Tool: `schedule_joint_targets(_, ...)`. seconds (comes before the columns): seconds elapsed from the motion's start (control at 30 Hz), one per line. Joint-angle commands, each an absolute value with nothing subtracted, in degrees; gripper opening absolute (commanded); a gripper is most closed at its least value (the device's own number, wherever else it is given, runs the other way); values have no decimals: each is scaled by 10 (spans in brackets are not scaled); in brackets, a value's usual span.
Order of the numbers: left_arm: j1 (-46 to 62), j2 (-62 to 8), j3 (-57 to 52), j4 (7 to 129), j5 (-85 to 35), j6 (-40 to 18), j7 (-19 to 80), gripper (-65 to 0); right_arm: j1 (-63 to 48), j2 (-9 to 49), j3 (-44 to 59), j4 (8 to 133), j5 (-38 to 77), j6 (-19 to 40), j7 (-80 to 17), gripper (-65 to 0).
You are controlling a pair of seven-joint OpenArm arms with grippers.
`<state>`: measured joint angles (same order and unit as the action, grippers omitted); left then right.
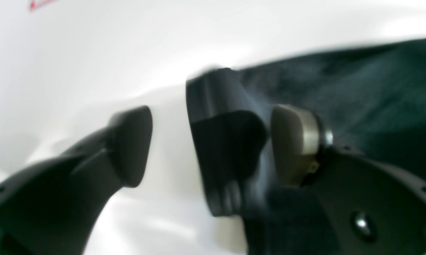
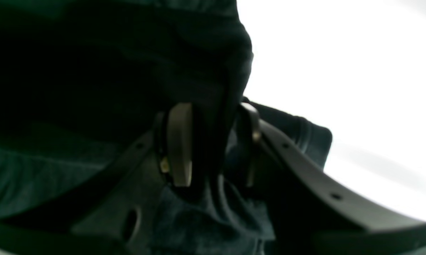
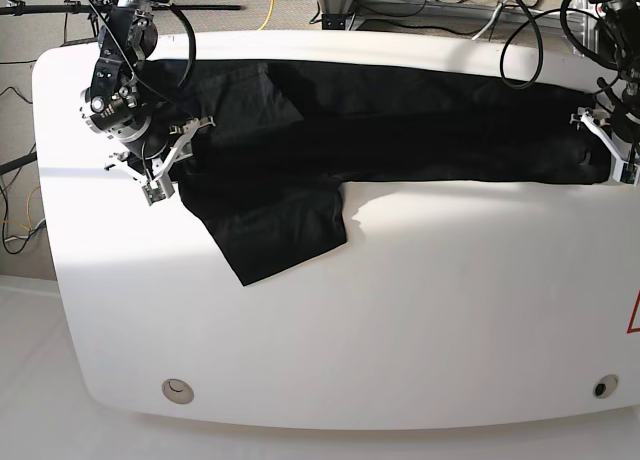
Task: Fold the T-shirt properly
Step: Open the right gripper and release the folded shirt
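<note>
On the near half of the white table (image 3: 330, 330) nothing lies but bare surface, so all the work sits toward the far edge. There the T-shirt (image 3: 380, 130) is stretched in a long dark band across the table, doubled lengthwise as far as the base view shows, with one sleeve (image 3: 275, 235) spilling out toward the near side and not tucked in. No print shows; only plain black cloth faces up. At one end the left gripper (image 1: 213, 145) has its fingers spread wide, and a bunched hem of the shirt stands loose between them, touching the pad (image 1: 290, 141) on one side and clear of the other, so that end looks let go. At the other end the right gripper (image 2: 213, 145) has its fingers set narrowly with a fold of cloth between them; whether they press it or merely flank it cannot be told. By this reading a first long fold is laid down, while the stray sleeve and the crosswise folds into a compact packet remain to be done.
</note>
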<state>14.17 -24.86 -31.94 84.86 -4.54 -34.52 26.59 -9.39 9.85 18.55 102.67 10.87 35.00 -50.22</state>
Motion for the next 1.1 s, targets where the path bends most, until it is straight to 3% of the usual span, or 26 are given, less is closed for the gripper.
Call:
schedule_joint_targets(0.0, 117, -263, -323, 853, -55, -366, 255, -95, -87, 104, 186, 1039, 117, 353, -496, -465)
schedule_joint_targets(0.13, 97, -265, -323, 844, -56, -379, 262, -87, -85, 104, 185, 1039, 117, 353, -496, -453)
schedule_joint_targets(0.4, 128, -263, -318, 843, -59, -344, 264, -131, -85, 105, 190, 1048, 117, 357, -495, -267)
schedule_joint_targets(0.73, 149, -251, -306, 887, -70, -290, 274, -192, -55, 99, 247, 1065, 114, 358, -499, -282)
schedule_joint_targets(1.07, 139, -254, -308, 933, -101, -269, 274, -203, 17, 98, 220, 1026, 115, 354, -483, -282)
